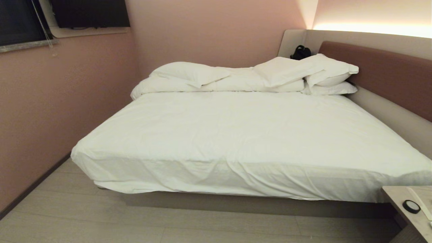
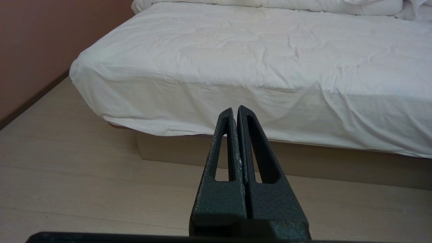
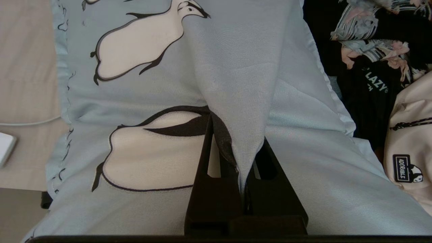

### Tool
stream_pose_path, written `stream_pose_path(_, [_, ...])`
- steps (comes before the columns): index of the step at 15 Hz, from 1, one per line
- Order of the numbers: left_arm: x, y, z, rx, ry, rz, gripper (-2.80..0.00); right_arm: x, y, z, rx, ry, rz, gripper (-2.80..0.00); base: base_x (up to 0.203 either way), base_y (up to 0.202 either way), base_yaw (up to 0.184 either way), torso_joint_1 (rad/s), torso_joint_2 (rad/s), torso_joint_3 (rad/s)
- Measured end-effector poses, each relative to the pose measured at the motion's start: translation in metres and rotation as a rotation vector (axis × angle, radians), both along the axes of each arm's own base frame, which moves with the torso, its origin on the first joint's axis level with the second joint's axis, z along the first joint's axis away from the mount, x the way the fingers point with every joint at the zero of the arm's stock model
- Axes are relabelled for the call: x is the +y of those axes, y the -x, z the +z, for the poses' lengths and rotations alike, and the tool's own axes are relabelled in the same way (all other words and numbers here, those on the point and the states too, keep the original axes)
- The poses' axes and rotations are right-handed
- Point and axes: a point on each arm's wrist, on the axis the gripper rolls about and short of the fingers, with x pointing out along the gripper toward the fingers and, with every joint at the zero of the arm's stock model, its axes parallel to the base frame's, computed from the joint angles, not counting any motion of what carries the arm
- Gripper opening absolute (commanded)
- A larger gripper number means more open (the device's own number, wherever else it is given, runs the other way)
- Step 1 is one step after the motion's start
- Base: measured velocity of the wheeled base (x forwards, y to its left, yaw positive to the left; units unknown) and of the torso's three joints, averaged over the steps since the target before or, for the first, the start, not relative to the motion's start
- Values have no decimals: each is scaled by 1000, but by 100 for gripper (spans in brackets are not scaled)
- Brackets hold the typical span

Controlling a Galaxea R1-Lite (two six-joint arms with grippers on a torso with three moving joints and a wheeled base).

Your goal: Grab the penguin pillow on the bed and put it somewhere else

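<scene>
The penguin pillow (image 3: 152,84), light blue with black-and-white penguins, fills the right wrist view. My right gripper (image 3: 238,135) is shut on a pinched-up fold of its cloth, which hides the fingertips. The pillow does not show in the head view, where the bed (image 1: 236,135) carries only white bedding. My left gripper (image 2: 235,108) is shut and empty, parked low over the floor and pointing at the near edge of the bed (image 2: 270,50). Neither arm shows in the head view.
White pillows (image 1: 330,72) and a folded duvet (image 1: 219,81) lie at the bed's far side, below the brown headboard (image 1: 388,71). A bedside table (image 1: 401,202) with a black ring (image 1: 411,206) stands at the near right. Dark printed clothes (image 3: 371,81) and a cream garment (image 3: 411,141) lie beside the pillow.
</scene>
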Motion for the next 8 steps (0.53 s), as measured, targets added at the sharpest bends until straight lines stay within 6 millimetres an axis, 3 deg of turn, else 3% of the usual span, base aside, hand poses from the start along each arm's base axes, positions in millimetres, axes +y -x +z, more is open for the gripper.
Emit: stream_pose_path(8, [0, 0, 0, 0, 0, 0, -280, -10, 4, -14, 23, 20, -5, -280, 0, 0, 0, 0, 0, 0])
